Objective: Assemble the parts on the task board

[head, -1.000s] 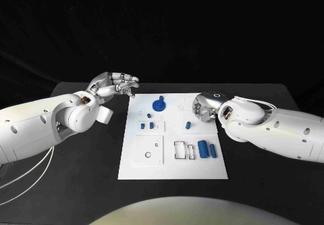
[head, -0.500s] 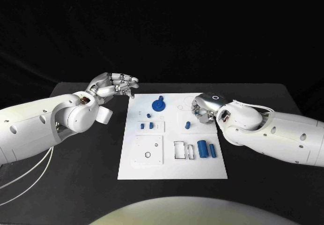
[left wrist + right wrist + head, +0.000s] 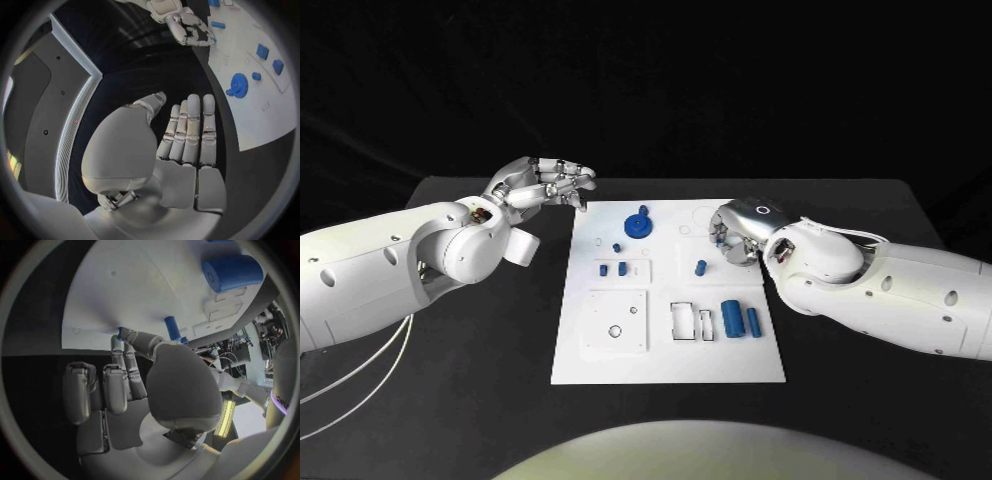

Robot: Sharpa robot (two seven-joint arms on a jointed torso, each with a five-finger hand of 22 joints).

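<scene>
Right robot hand (image 3: 737, 236) low over board (image 3: 669, 350), right side, upper half; fingers curled down toward the plate. Right wrist view: a small blue bit between thumb and fingertips, above the white surface, upright blue peg (image 3: 171, 327) just beside the thumb. Looks held.

Peg (image 3: 702, 267) just inboard and nearward of right robot hand, standing upright, long axis vertical. Large cylinder (image 3: 733, 318) and thinner one (image 3: 754, 320) lying flat farther toward the robot, long axes running near-to-far. Gear (image 3: 640, 222) at upper middle of board, between both hands.

Left robot hand (image 3: 545, 181) off board's far left corner, above table (image 3: 473, 400), fingers loosely curled, nothing in them. In left wrist view fingers (image 3: 190, 130) straight and together, empty.

Judged: right nearer to peg; coming move likely a short reach inward.
</scene>
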